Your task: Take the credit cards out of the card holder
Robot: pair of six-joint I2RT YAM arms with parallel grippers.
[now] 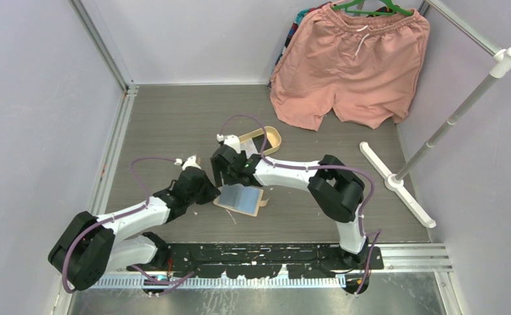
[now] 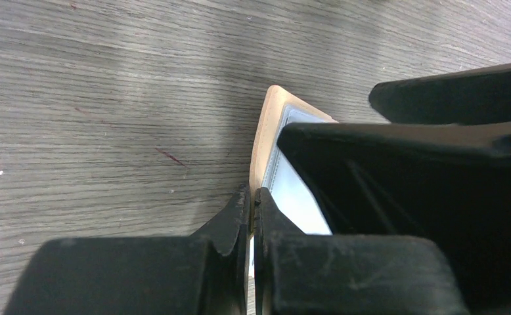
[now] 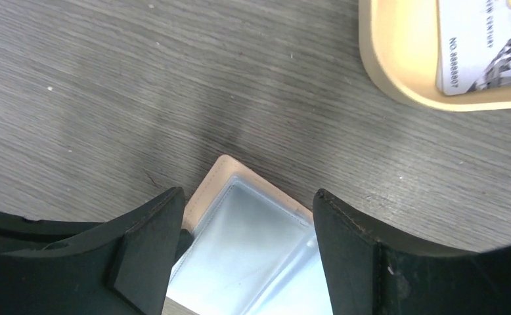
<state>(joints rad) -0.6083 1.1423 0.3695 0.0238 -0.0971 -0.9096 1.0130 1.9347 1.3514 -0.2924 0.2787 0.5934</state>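
Logging state: grey wood-grain tabletop (image 1: pixel 174 118), with pink shorts (image 1: pixel 348 65) hung at the far side. A cream tray (image 1: pixel 274 140) sat on the tabletop just beyond the card holder (image 1: pixel 243 198), which lay open and flat, pale pockets up. My right gripper (image 3: pixel 246 210) hung over the holder's corner, fingers apart, holding nothing. My left gripper (image 2: pixel 253 197) was closed, tips at the holder's tan edge. One printed credit card (image 3: pixel 483 46) and a black card lay in the tray.

I see the card holder (image 1: pixel 242 198) tan outside and pale blue-grey inside; the table (image 1: pixel 174 125) is grey wood-grain. The tray (image 3: pixel 397 72) is cream-yellow, its printed card (image 3: pixel 476 46) white with black print.
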